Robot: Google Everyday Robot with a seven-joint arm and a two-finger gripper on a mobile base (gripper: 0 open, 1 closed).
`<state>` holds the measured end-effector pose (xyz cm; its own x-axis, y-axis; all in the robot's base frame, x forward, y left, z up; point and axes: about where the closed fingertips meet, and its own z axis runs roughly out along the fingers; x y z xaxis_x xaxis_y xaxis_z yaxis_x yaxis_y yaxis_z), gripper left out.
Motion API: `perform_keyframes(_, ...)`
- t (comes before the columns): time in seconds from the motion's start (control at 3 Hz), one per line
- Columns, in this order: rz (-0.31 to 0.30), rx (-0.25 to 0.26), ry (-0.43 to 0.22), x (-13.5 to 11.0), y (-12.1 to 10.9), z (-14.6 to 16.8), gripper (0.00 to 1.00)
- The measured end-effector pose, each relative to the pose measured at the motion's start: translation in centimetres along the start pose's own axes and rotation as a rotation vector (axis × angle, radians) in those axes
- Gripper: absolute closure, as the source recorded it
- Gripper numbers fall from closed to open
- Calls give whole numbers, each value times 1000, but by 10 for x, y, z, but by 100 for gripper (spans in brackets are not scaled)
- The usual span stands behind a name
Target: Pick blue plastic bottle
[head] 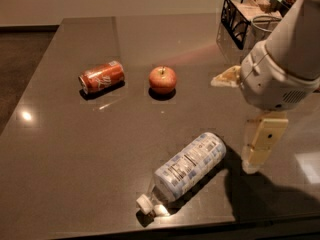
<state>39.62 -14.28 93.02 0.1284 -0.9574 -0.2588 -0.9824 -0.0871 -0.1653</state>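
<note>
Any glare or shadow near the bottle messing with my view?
Camera view: the blue plastic bottle reads clearly, with one bright glint by its cap; a dark shadow lies on the table right of the bottle's base, below the pincer hanging to the bottle's right; glare spots sit near the table's left and right edges.

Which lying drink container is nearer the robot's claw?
The blue plastic bottle, white-capped, beside the gripper at right; the orange can lies far off.
</note>
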Motion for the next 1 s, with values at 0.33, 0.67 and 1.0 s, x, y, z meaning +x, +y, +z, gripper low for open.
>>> perform_keyframes(0.33,-136,-91,16,-17,15,42,0)
perform_keyframes(0.67,-207,-124,50,-22,21,64,0)
perform_keyframes(1.0,-267,-146,78,-24,28,80,0)
